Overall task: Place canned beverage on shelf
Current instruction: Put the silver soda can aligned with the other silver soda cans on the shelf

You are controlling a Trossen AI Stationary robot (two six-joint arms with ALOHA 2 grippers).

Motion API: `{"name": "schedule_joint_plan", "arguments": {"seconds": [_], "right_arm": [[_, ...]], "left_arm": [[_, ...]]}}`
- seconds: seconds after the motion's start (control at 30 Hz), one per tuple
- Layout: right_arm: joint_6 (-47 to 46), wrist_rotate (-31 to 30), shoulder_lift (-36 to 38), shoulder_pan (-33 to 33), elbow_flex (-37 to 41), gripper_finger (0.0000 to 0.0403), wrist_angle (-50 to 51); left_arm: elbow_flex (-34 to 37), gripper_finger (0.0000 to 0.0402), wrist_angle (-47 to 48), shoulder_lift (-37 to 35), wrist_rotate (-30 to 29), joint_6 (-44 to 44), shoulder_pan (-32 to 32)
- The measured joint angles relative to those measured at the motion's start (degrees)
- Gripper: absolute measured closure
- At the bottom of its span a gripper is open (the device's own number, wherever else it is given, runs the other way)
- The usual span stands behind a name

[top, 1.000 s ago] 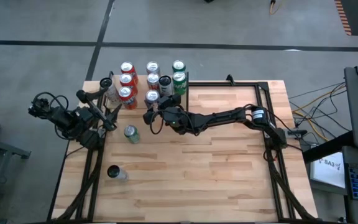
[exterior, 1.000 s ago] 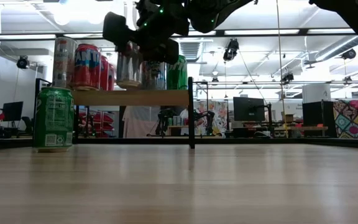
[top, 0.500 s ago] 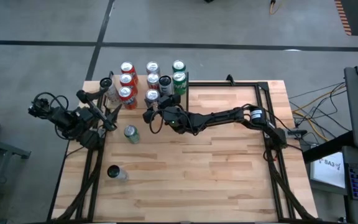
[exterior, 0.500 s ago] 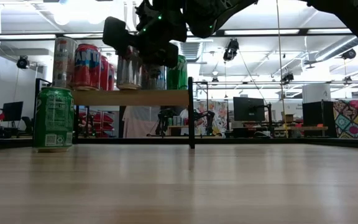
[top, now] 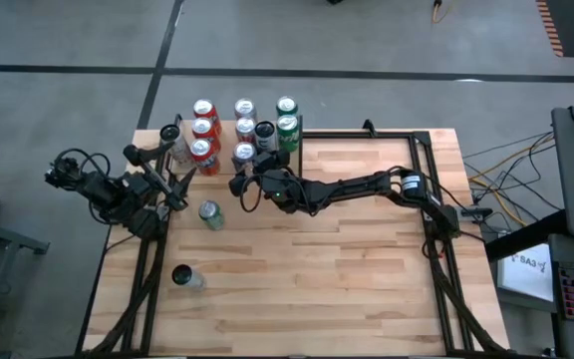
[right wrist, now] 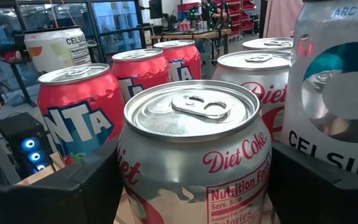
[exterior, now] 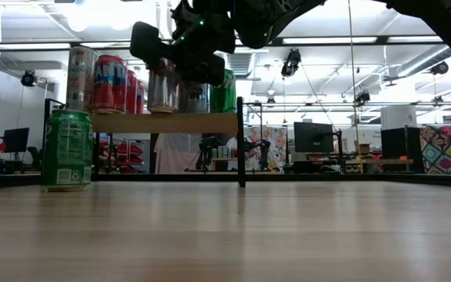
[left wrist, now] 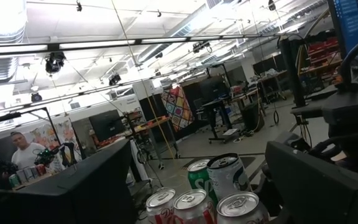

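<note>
The shelf (exterior: 163, 122) stands at the table's far left and carries several upright cans: red Fanta ones, silver Diet Coke ones, green ones and a Celsius can (right wrist: 334, 93). My right gripper (top: 244, 162) reaches level across the table to the shelf's near row and is shut on a Diet Coke can (right wrist: 194, 155), which stands on the board. My left gripper (left wrist: 197, 193) waits open at the table's left edge (top: 172, 186) beside the shelf, with nothing between its fingers. My right gripper has the Diet Coke can's side wall (right wrist: 129, 168) between its two fingers (right wrist: 79, 186), one on each side. The fingers come in level from the table's near right. The can is upright with its base on the shelf board (exterior: 163, 110).
A green can (top: 208, 214) stands on the tabletop just near the shelf, and another can (top: 182, 276) stands near the left edge. Black frame rails run along the table's left and right edges. Bare tabletop lies in the middle and to the right. A person (left wrist: 20, 152) shows far behind.
</note>
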State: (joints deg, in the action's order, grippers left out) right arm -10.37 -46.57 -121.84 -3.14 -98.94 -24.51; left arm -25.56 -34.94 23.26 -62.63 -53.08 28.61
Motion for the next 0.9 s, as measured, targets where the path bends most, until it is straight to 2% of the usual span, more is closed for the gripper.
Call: {"name": "schedule_joint_plan", "arguments": {"seconds": [0.27,0.9], "right_arm": [[-0.04,0.04,-0.11,-0.25,0.00,0.0062,-0.19],[1.57,-0.04,-0.13,-0.20,0.02,0.0058,-1.51]], "left_arm": [[0.00,0.0045,-0.02,0.03,0.00,0.00,0.01],[0.00,0.0045,0.35,0.03,0.00,0.00,0.00]]}}
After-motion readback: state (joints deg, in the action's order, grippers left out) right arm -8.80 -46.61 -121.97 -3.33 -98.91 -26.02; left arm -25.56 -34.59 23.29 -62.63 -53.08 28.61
